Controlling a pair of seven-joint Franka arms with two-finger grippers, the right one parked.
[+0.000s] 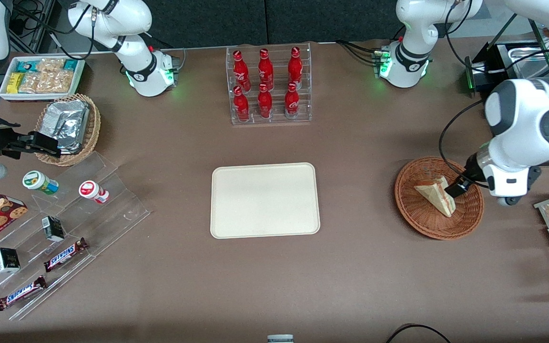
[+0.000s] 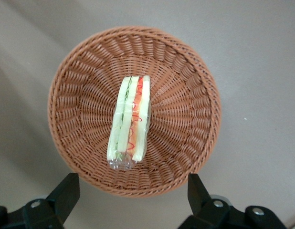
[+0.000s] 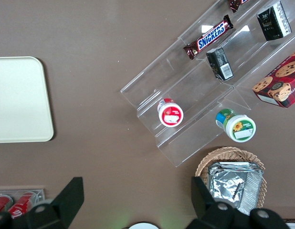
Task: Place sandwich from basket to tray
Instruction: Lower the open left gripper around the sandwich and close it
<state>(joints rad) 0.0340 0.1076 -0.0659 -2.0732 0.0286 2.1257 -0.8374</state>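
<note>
Sandwich [image 2: 130,121] below spread jaws — apparently untouched

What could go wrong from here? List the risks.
The gripper hangs open above the basket, and the sandwich stands on a narrow edge, so a finger that touches first may tip it over. The basket is light wicker and could slide or lift with the grasp. The sandwich looks soft, so a hard squeeze might crush it before it reaches the tray.

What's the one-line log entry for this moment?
phase: approach | gripper: above basket, jaws open, empty | sandwich: in basket, ungrasped | tray: empty
</note>
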